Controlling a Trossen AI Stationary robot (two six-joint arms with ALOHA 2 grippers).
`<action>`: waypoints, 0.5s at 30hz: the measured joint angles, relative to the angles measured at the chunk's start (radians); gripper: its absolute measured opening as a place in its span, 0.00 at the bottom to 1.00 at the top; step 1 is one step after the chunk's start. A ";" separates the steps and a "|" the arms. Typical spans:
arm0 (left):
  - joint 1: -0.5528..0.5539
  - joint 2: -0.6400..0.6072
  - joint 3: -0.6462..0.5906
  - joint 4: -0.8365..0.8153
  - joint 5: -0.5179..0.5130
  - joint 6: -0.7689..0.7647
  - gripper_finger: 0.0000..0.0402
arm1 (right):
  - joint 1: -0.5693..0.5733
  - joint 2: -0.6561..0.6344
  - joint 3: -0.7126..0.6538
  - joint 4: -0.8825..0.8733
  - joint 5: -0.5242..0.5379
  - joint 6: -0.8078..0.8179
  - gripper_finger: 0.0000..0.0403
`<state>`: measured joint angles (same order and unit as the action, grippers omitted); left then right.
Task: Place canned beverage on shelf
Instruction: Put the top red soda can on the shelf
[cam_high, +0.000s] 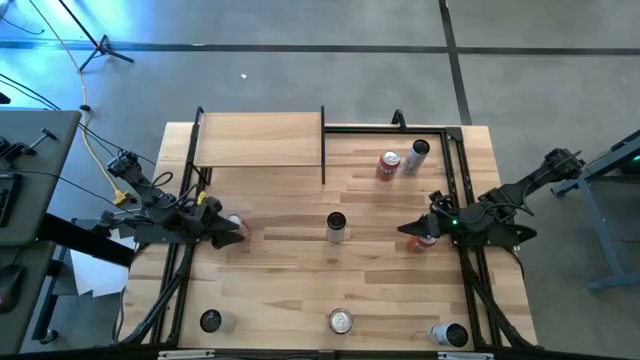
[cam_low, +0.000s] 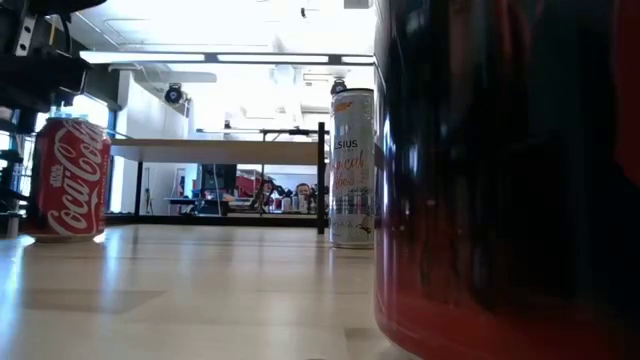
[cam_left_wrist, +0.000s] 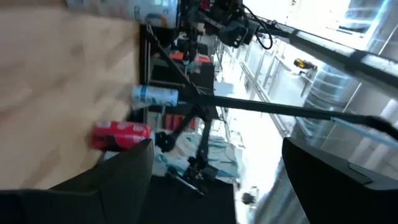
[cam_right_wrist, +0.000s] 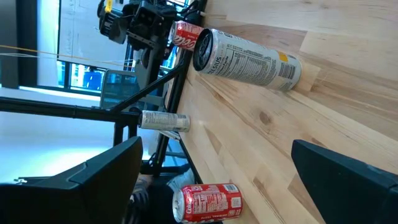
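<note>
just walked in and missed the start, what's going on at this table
Two robot arms are working over a table dotted with drink cans, one of which should go on the shelf in the far left corner. No can is on it yet. The left gripper has its jaws open right by a red cola can that stands on the table. The right gripper, jaws wide open, hovers by another red can. Neither holds anything.

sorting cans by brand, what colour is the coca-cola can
Red with white script, clearest on the Coca-Cola can in the low view.
</note>
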<state>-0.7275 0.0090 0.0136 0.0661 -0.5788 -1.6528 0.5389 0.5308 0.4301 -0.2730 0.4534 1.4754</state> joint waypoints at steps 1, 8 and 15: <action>0.000 0.006 0.000 0.000 -0.022 0.025 0.82 | 0.000 0.000 0.000 0.000 0.000 0.000 0.99; 0.001 0.033 0.000 -0.003 -0.276 -0.033 0.82 | 0.000 0.000 0.000 0.000 0.000 0.000 0.99; 0.001 0.071 0.000 -0.004 -0.552 -0.306 0.82 | 0.000 0.000 0.000 0.000 0.000 0.000 0.99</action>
<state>-0.7269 0.0802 0.0135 0.0618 -1.1306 -1.9590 0.5391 0.5308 0.4302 -0.2729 0.4531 1.4754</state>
